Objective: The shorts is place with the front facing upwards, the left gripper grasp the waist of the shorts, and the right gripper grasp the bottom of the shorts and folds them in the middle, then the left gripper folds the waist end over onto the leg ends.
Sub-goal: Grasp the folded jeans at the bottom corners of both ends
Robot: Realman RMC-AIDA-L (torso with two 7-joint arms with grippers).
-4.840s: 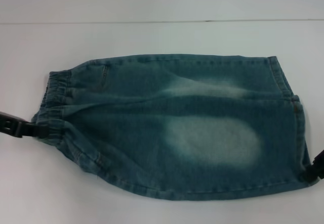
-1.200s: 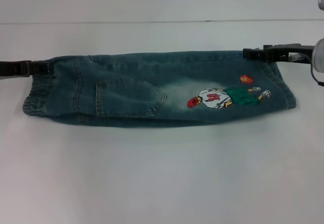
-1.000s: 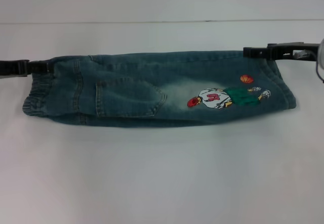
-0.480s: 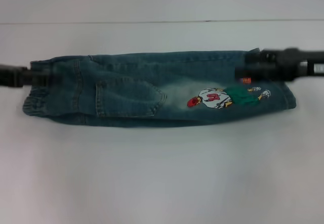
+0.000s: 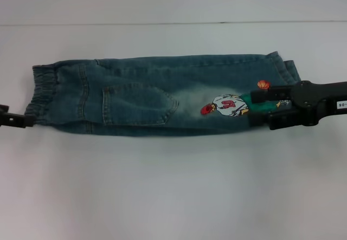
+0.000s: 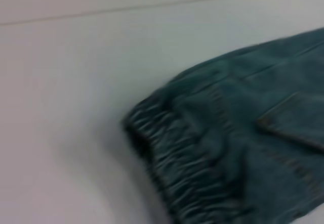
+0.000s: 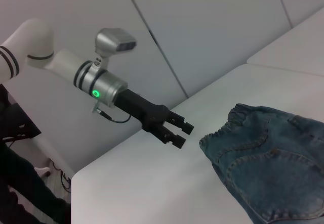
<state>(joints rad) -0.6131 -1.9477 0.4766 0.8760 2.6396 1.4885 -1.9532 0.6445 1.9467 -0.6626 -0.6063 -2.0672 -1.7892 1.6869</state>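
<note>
The shorts [image 5: 141,96] lie folded lengthwise on the white table, pocket and cartoon print facing up. The gathered waist [image 5: 46,91] is at the left and the leg ends [image 5: 290,72] at the right. My left gripper [image 5: 16,121] sits low at the near corner of the waist. The right wrist view shows this left gripper [image 7: 178,134] open, holding nothing, a short way from the waist [image 7: 235,118]. My right gripper [image 5: 261,108] hovers open over the leg end beside the print, its prongs straddling the green part. The left wrist view shows the waist [image 6: 172,153], denim and bare white table.
The white table [image 5: 173,186] has bare surface in front of the shorts and behind them up to its back edge [image 5: 173,23]. In the right wrist view the table's side edge [image 7: 81,183] drops off below the left arm, with dark objects beyond.
The shorts, spread wide earlier, now lie folded in half lengthwise. Both grippers have left the far edge and moved nearer: the left to the waist's near corner, the right over the print.
</note>
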